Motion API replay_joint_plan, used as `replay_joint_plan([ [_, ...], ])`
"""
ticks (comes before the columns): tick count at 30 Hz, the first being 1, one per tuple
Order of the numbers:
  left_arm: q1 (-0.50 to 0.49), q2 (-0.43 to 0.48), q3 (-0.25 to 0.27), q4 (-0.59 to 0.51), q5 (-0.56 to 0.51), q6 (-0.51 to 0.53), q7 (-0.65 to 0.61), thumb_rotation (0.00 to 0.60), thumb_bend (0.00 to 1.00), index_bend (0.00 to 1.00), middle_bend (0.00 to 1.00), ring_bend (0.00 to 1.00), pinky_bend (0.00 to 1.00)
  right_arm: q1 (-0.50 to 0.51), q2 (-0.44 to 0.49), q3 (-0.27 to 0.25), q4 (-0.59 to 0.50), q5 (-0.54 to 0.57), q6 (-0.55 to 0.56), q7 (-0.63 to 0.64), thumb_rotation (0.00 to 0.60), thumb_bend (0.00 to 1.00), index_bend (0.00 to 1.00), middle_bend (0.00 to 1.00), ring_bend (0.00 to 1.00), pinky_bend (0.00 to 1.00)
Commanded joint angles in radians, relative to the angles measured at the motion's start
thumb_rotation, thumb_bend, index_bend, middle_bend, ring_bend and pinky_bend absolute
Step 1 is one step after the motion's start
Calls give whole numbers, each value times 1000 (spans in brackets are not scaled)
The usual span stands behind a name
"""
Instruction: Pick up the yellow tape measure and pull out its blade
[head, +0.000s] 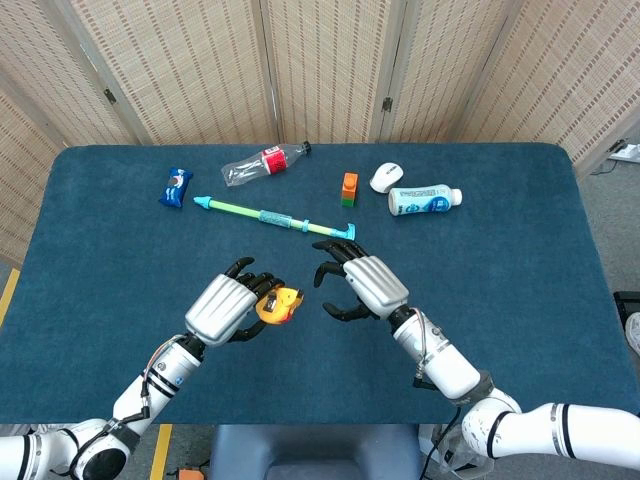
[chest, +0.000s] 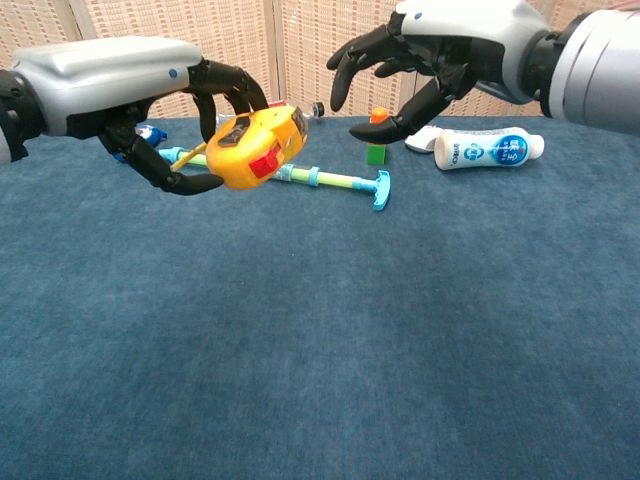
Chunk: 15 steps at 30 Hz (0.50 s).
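While the left hand grips the yellow tape measure in the air above the blue worktop, its dark fingers curl over the top of the case and under it, the red button facing the chest camera. The right hand hovers just beside the tape measure, apart from it, with its fingers spread and bent, holding nothing. In the head view the two hands sit side by side near the middle of the worktop, the left hand with the tape measure at its fingertips and the right hand close by. Farther back lie a green and blue toy pump, a clear plastic bottle with a red label, a blue snack packet, an orange and green block, a white computer mouse and a white bottle on its side. A woven folding screen stands behind the worktop.
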<state>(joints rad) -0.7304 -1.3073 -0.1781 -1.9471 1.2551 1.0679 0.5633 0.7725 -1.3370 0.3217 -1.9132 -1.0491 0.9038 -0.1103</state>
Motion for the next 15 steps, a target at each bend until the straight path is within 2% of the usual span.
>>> replay_joint_plan([
  [1,-3,-3,2,0,-3,0,2,600,381,503,502,422,167,13,-7,2,3,19,-1,-6,600,369,426,114,46,0],
  [15,-19,-8,10,-9,-15,8,14,600,381,503,502,422,162,67,-28,2,15,91,-2,-28,600,370,442,115,49,0],
])
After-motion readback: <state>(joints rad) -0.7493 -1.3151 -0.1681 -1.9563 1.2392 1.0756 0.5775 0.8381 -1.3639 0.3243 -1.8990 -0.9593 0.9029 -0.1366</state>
